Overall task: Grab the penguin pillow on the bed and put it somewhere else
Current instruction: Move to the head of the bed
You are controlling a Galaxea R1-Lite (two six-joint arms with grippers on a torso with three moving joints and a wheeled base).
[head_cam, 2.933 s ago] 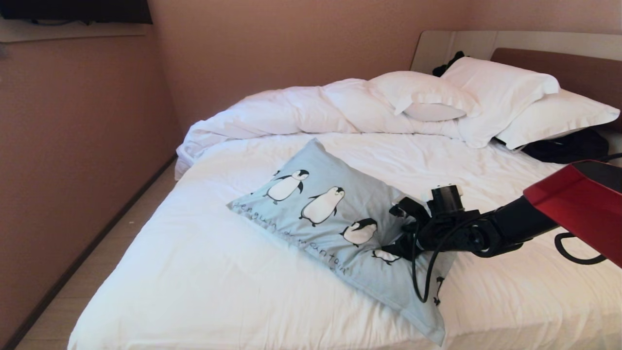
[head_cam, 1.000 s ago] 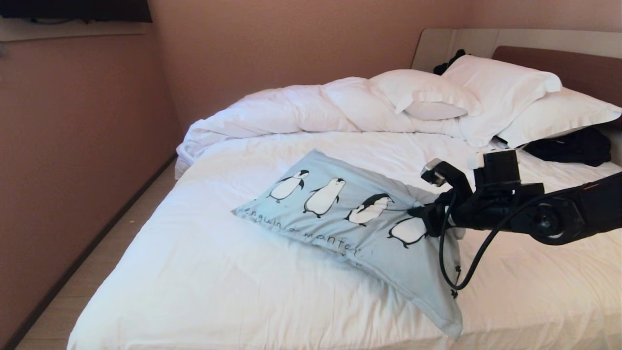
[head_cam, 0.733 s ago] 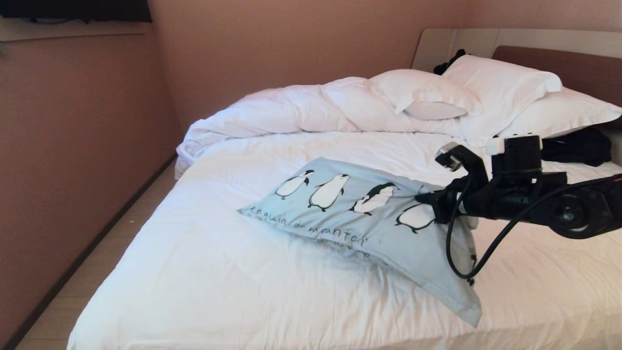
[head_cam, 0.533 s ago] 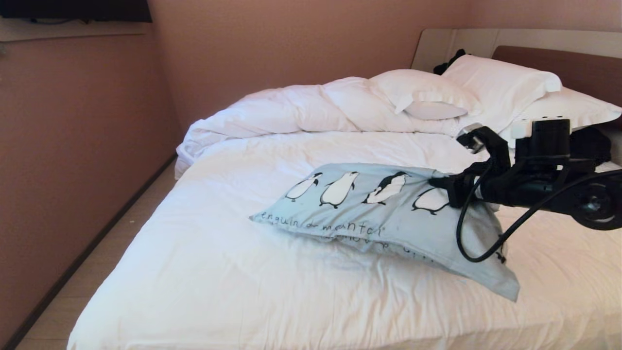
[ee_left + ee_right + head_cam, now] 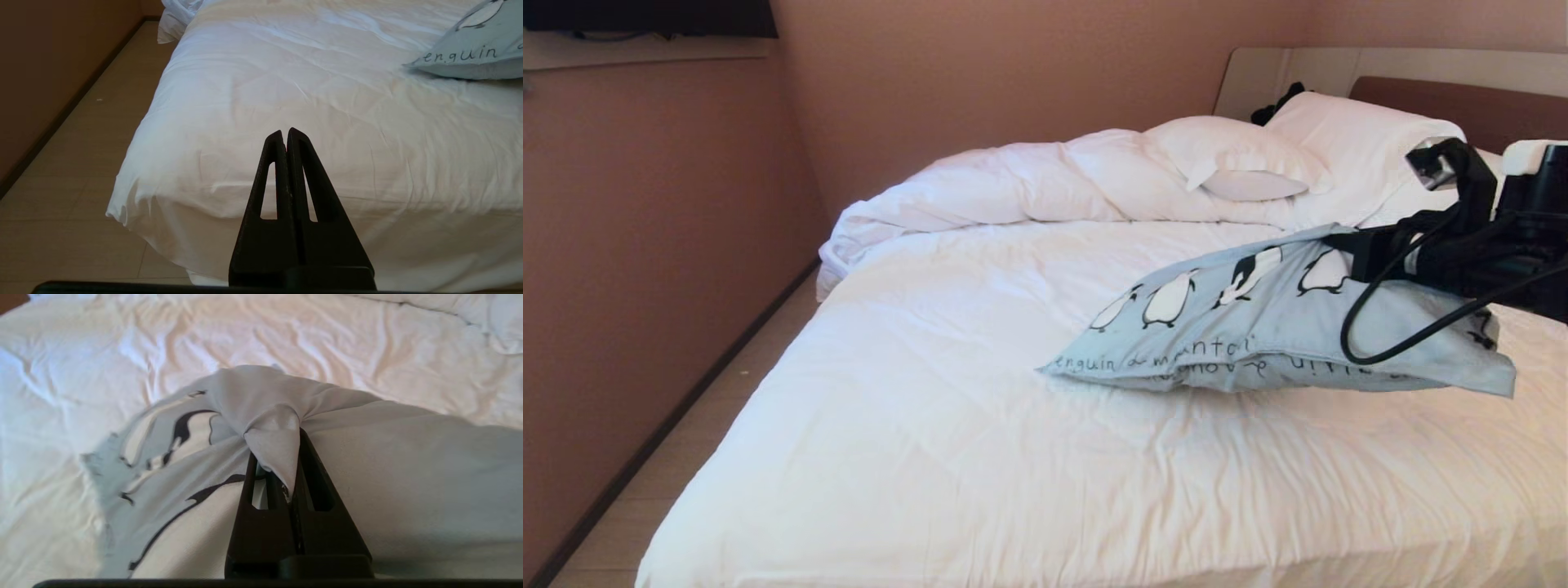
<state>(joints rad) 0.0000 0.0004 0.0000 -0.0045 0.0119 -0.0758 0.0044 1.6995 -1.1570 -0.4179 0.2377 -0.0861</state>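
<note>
- The right tool [image 5: 288, 486] is clamped on a bunched fold of the penguin pillow [image 5: 1282, 327], with the fabric pinched into a peak between the closed jaws.
- The pillow hangs from that pinch on one side; its far corner, away from the tool, appears to rest on the white sheet of the bed [image 5: 980, 425], below and beyond the tool.
- Only cloth seems to be held, so the carry is best made slowly and without jerks, lest the fold slip out.
- The pillow should be lifted higher before it is swung, so that the trailing corner is not dragged over the sheet.
- The white pillows [image 5: 1339, 155] and the bunched duvet [image 5: 1029, 184] beyond the tool should be kept clear of.
- The left tool [image 5: 286, 141] is held together, empty, parked over the bed's near edge, well apart from the pillow.
</note>
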